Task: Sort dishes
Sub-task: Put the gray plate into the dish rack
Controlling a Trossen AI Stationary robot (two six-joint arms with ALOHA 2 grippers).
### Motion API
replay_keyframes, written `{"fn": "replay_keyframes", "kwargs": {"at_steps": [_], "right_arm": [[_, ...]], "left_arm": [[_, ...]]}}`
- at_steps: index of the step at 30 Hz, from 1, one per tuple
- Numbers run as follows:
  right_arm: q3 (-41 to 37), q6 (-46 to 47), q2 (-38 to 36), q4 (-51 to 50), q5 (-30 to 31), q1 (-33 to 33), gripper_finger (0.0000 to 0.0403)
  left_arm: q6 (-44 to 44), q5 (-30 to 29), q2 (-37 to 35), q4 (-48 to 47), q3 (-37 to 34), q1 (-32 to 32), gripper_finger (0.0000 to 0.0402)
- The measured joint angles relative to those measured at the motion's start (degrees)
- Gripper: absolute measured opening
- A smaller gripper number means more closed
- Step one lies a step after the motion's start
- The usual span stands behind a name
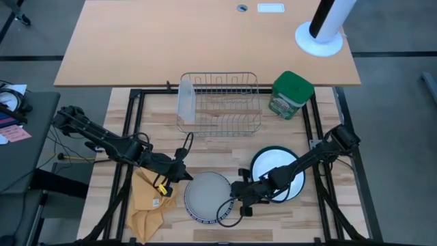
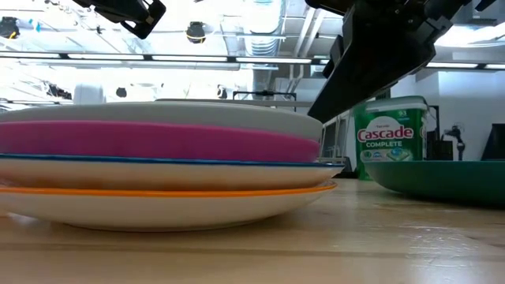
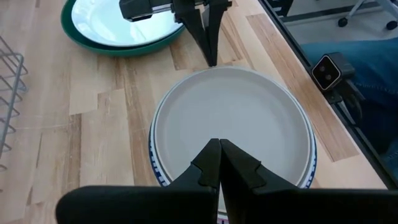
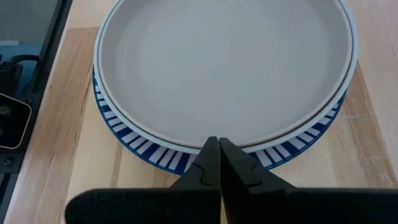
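Note:
A stack of small plates (image 1: 208, 197) sits near the table's front edge. On top is a grey plate (image 3: 236, 118). Under it are a magenta one (image 2: 158, 140), a blue-striped white one (image 4: 143, 149) and an orange-rimmed one (image 2: 158, 191). A larger white plate with a dark green rim (image 1: 273, 164) lies to the stack's right. My left gripper (image 1: 186, 172) is shut and hovers above the stack's left rim. My right gripper (image 1: 235, 191) is shut, its tip at the grey plate's right rim. My right gripper's shut fingertips (image 2: 317, 114) slant down from the table's right to the grey plate's right rim (image 4: 217, 132). I cannot tell whether they touch it. The plate lies flat on the stack.
A wire dish rack (image 1: 222, 102) with a frosted container (image 1: 186, 99) at its left end stands at the far middle. A green canister (image 1: 291, 94) stands to its right. A crumpled yellow cloth (image 1: 147, 198) lies left of the stack. A black frame edges the table.

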Motion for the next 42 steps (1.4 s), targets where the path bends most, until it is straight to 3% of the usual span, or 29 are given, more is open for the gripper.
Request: {"fn": "replay_keyframes", "kwargs": {"at_steps": [17, 30, 35, 42], "right_arm": [[0.00, 1.13, 0.00, 0.00, 0.00, 0.00, 0.0000], [0.00, 3.44, 0.02, 0.02, 0.00, -0.15, 0.0000], [0.00, 4.10, 2.39, 0.95, 0.00, -0.78, 0.0000], [0.07, 4.09, 4.57, 1.39, -1.12, -1.69, 0.0000]], "left_arm": [[0.06, -0.26, 0.00, -0.01, 0.00, 0.00, 0.0000], [0.54, -3.58, 0.00, -0.01, 0.00, 0.02, 0.0000], [0.69, -7.07, 0.02, -0.02, 0.00, 0.51, 0.0000], [-1.18, -7.30, 0.02, -0.31, 0.00, 1.46, 0.0000]]}}
